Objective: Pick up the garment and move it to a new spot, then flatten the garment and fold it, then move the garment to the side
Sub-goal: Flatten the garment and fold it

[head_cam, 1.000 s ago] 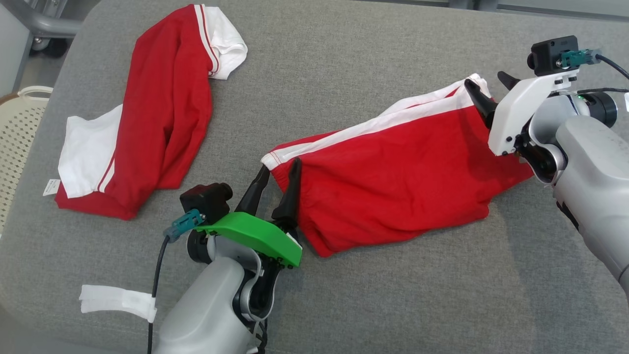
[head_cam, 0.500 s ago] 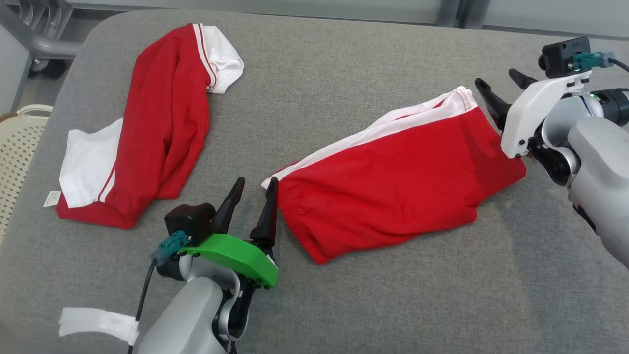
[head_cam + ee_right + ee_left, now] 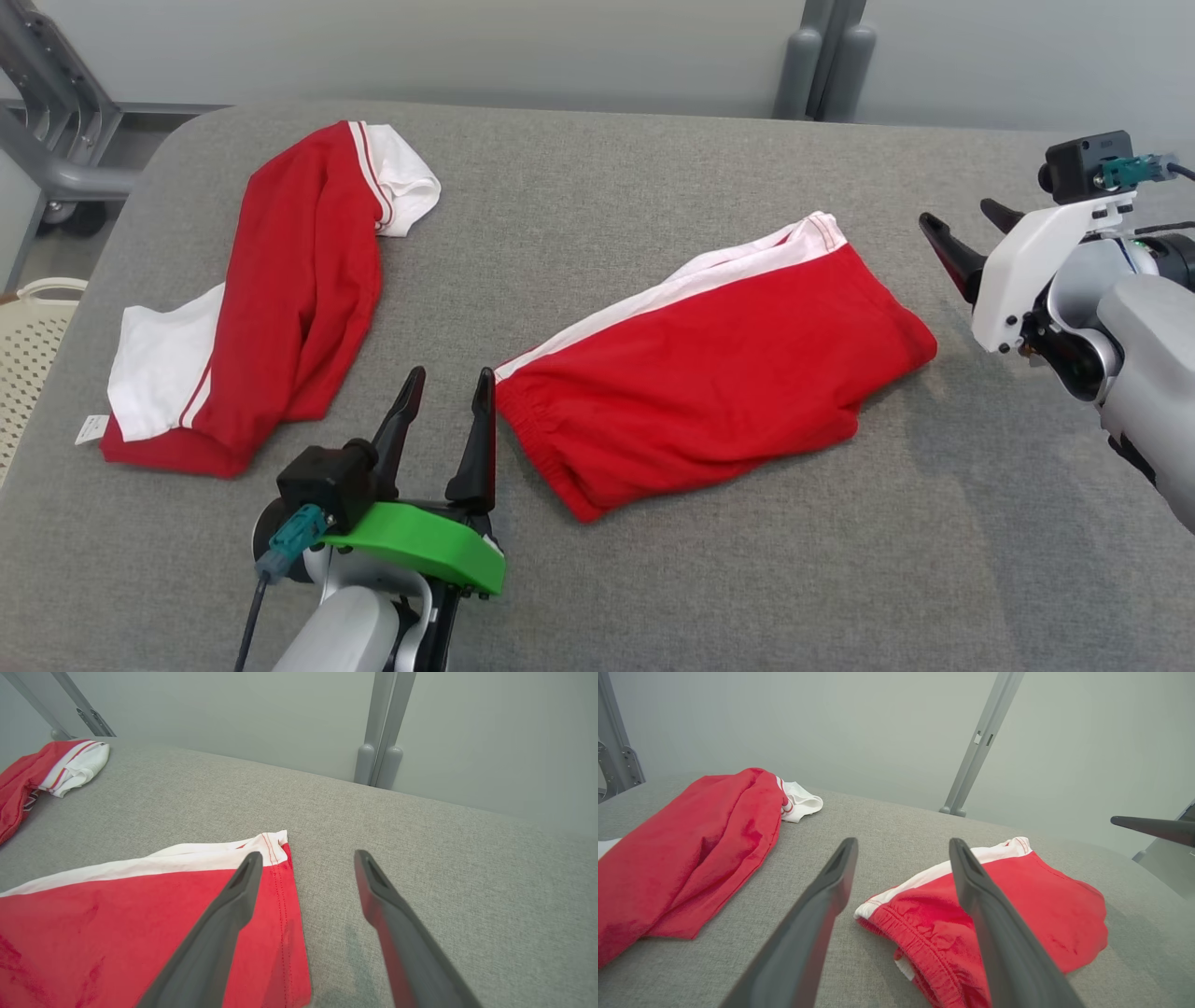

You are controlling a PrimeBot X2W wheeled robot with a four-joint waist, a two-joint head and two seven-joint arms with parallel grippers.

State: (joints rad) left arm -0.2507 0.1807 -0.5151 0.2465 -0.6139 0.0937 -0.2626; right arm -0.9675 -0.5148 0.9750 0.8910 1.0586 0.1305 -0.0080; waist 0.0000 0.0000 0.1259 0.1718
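Garments [image 3: 719,383] [image 3: 299,280], two (red, white-trimmed); fingers [image 3: 476,439], four

It looked like a robot test lab: a grey fabric-covered table [image 3: 653,579] stood before a bare wall [image 3: 467,47], with metal frame struts [image 3: 56,174] (one on a caster [image 3: 73,217]) alongside.

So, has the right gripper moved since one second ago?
Yes. The right gripper has drawn back rightward off the red shorts: its fingers were at their white-striped corner, now clear of it.
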